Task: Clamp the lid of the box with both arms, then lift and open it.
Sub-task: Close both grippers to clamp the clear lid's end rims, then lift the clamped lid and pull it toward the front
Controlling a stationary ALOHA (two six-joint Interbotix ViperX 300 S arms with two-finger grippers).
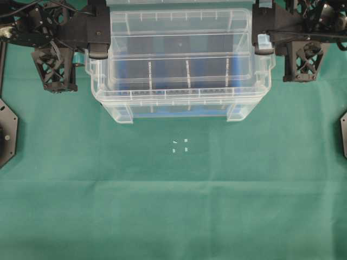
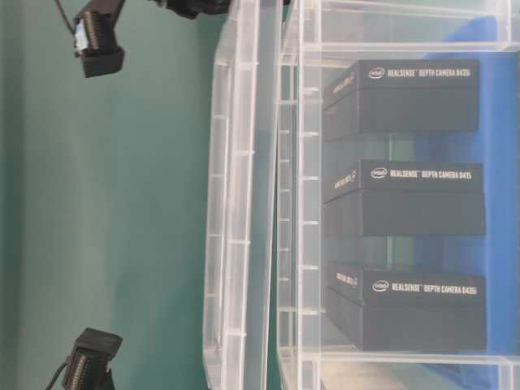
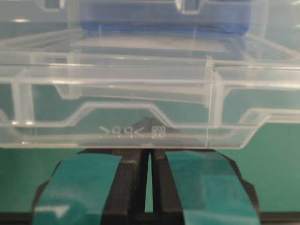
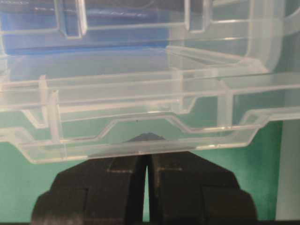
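Lid (image 1: 179,46) status: raised clear of the box (image 1: 179,105) and carried above it, with a visible gap between the two rims in the table-level view. At the left end, the left gripper (image 1: 98,52) is closed to a narrow slit on the lid's side tab; its taped jaws press together on the tab's thin flange in the left wrist view. The lid is a thin, clear plastic panel, judged light, somewhat flexible along its length and slick to the touch. The two end tabs are therefore the correct holding points, as the ridged centre offers no edge. The box below stands on the green cloth (image 1: 173,206) and holds black cases (image 2: 406,195) on a blue base. At the right end, the right gripper (image 1: 263,49) is likewise pinched nearly closed on the opposite tab. Uneven lifting would probably twist the panel or let a tab slip.
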